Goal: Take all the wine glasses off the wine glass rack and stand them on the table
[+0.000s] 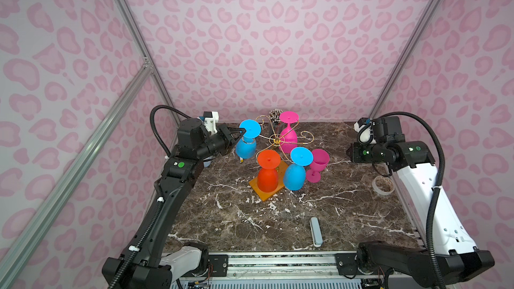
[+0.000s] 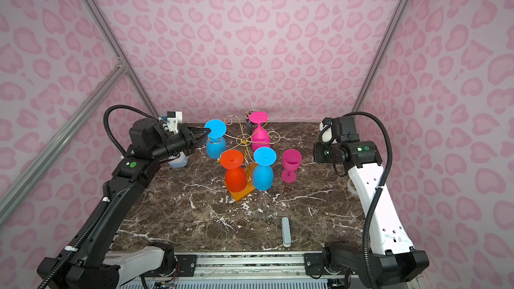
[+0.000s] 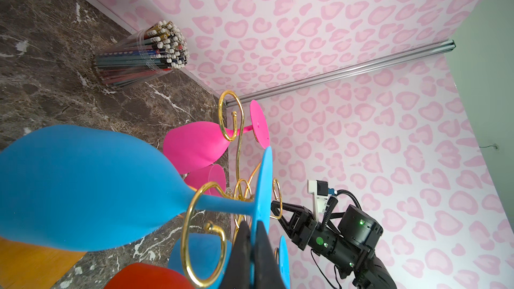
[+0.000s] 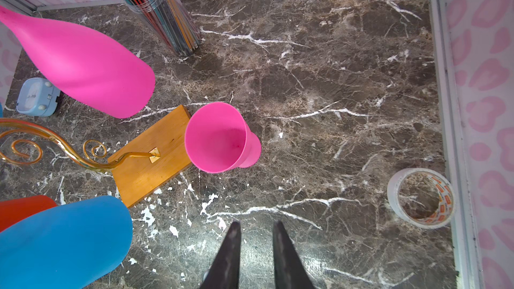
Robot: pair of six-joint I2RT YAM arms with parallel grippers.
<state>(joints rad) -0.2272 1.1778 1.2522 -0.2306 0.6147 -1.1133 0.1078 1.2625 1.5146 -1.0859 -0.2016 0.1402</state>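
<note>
Firmly, left end effector on glass

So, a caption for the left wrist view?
Left gripper pinches the foot of a blue wine glass hanging on gold wire rack.

In both top views we look down and forward from high above the near edge of the table, far enough back to take in both arms and the wine glass rack; the two overlap almost wholly. Our left wrist view, rolled sideways, sits close against the blue wine glass and faces the right arm. Our right wrist view looks steeply down on the table from near, sharing the rack and the pencil cup.
</note>
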